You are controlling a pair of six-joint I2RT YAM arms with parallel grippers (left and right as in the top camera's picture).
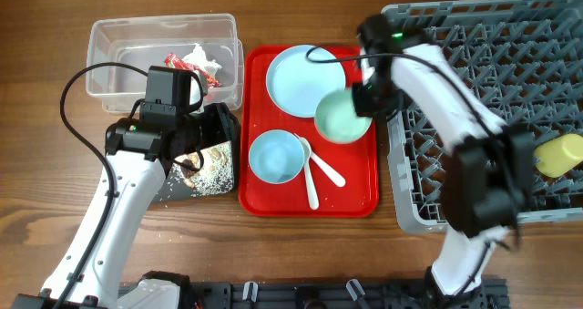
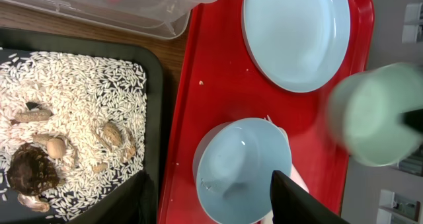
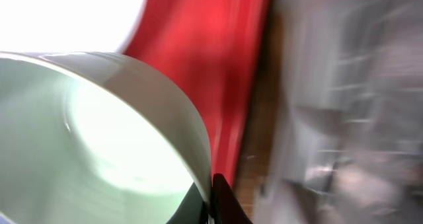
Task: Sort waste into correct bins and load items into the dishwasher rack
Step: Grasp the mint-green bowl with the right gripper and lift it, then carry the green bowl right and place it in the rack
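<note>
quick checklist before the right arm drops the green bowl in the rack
1. Grip: the right gripper pinches the mint green bowl by its rim: ok.
2. Bowl empty: no scraps seen inside: ok.
3. Landing spot: the dishwasher rack looks free near the bowl, and the yellow cup sits at its far right edge: ok.
4. Path: the left gripper is open at the black tray edge, well away from the rack: ok.
5. Height to clear the rack wall: cannot tell.
</note>
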